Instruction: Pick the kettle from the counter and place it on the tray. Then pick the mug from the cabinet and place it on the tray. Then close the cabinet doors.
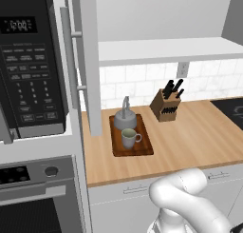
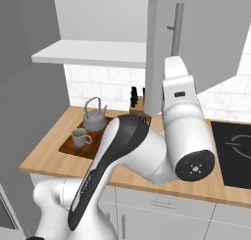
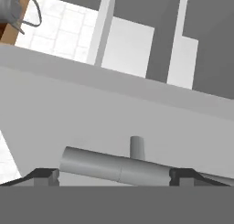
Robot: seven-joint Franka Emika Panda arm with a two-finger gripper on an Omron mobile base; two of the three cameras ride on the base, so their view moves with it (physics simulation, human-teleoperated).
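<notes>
The grey kettle [image 1: 124, 118] [image 2: 94, 117] and the greyish-green mug [image 1: 129, 138] [image 2: 80, 136] both stand on the dark brown tray [image 1: 144, 149] [image 2: 71, 148] on the counter [image 1: 194, 137] [image 2: 46, 158]. Both cabinet doors stand open: the left door [image 1: 90, 61] is seen edge-on, the right door [image 2: 203, 38] hangs in front of my raised arm. In the hand view my gripper [image 3: 114, 176] is open, close up against the right door panel [image 3: 114, 113]. Its silver bar handle [image 3: 114, 168] [image 2: 177, 28] lies just ahead, across the gap between the fingertips [image 3: 45, 175].
A microwave [image 1: 28, 65] and an oven [image 1: 33, 199] fill the column on the left. A knife block [image 1: 166, 104] stands by the tiled back wall, a dark cooktop [image 2: 235, 153] lies to the right. The cabinet's pale shelf [image 1: 166, 49] [image 2: 93, 53] is bare.
</notes>
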